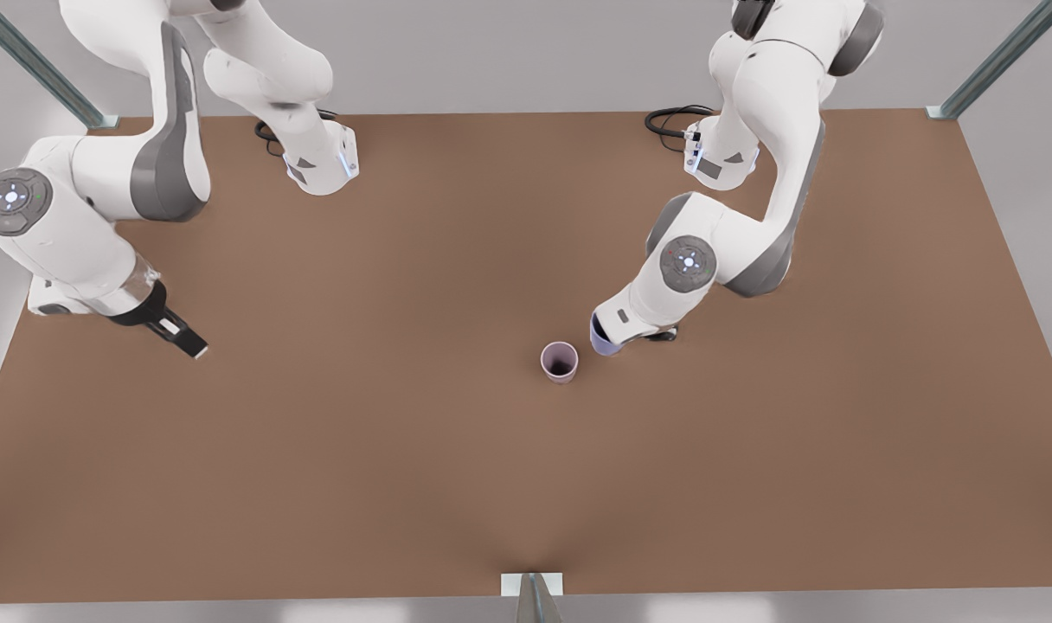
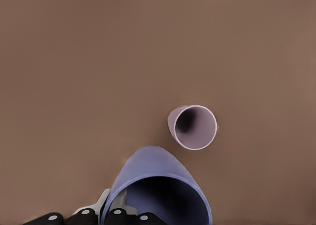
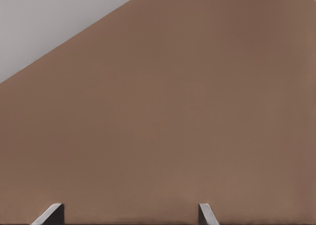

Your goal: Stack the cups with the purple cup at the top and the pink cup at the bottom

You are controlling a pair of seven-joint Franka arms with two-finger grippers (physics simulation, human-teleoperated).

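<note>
**Periwinkle cup carried toward the pink cup, stacking not yet done**

Front view: a brown, matte table (image 1: pixel 457 467) spreads across the scene, with pale grey walls behind and metal frame posts at the corners. Two white arms rise from bases at the far edge, each with a black cable coiled beside it. The pink cup (image 1: pixel 560 361) stands upright on the table, mouth open upward, a little to the front view's right of centre. Just beside it, on the front view's right, the left gripper (image 1: pixel 614 339) grasps the purple cup (image 1: pixel 603 339), which peeks out from under the wrist; whether the two cups touch I cannot tell. The right gripper (image 1: pixel 189 343) hangs low over the table far to the front view's left, well apart from both cups; that arm waits.

Left wrist view: the purple cup (image 2: pixel 157 190) sits close, clamped at its rim by dark fingers (image 2: pixel 118 216), tilted so its open mouth faces the camera. The pink cup (image 2: pixel 193 127) stands farther off on bare table.

Right wrist view: two fingertips (image 3: pixel 206 214) stand spread apart, nothing between them, over bare brown table (image 3: pixel 168 126) with a wedge of grey wall beyond.

Judged from this, the step in hand is the carry. The next move calls for bringing the purple cup upright above the pink cup's mouth, centring it, then lowering it in before letting go.
</note>
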